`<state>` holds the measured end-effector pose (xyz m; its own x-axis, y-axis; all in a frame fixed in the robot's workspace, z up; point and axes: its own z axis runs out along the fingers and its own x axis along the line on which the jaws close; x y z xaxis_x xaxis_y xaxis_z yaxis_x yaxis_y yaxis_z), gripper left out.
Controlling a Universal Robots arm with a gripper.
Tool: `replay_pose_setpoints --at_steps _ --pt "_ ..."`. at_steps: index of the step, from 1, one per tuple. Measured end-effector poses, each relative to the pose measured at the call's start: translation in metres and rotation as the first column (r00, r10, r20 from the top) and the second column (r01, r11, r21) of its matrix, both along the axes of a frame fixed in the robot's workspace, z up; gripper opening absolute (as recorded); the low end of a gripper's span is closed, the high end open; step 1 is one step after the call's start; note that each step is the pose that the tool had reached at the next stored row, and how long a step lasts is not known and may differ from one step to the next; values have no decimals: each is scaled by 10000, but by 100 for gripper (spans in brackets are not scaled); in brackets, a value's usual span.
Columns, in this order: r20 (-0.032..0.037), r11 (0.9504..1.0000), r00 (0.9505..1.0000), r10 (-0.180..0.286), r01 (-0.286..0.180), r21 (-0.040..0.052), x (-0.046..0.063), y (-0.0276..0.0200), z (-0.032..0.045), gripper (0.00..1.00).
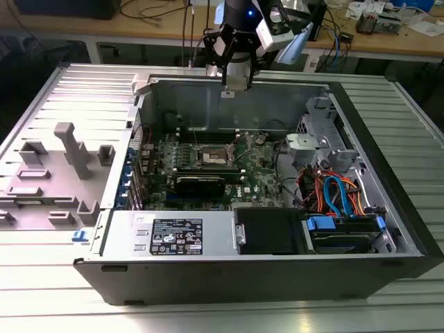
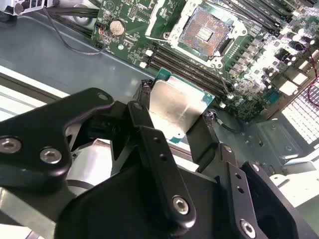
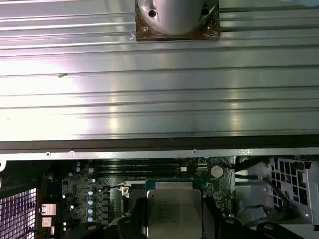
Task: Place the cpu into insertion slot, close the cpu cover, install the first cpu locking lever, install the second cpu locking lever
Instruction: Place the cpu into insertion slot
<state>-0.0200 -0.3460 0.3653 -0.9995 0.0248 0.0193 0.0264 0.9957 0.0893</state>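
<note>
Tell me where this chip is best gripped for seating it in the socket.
By two opposite thin edges, coming from the side of its metal top, as the claw holds the chip now. It is a flat, thin square, so pinching the edges probably gives the steadiest hold and keeps the underside free to meet the open socket.

- No wording can be made out anywhere.
- Black label [image 1: 171, 236] on the power supply [image 1: 219, 232]: rows of white print and marks, too small to read.
- cpu [image 3: 173, 216] top: faint lines of print in the first wrist view, illegible.
</note>
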Motion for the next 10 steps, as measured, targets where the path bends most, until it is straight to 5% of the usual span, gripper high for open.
replay_pose_setpoints --at_steps 10 --pt "1 10000 10000 0 0 0 0 -28 -4 54"
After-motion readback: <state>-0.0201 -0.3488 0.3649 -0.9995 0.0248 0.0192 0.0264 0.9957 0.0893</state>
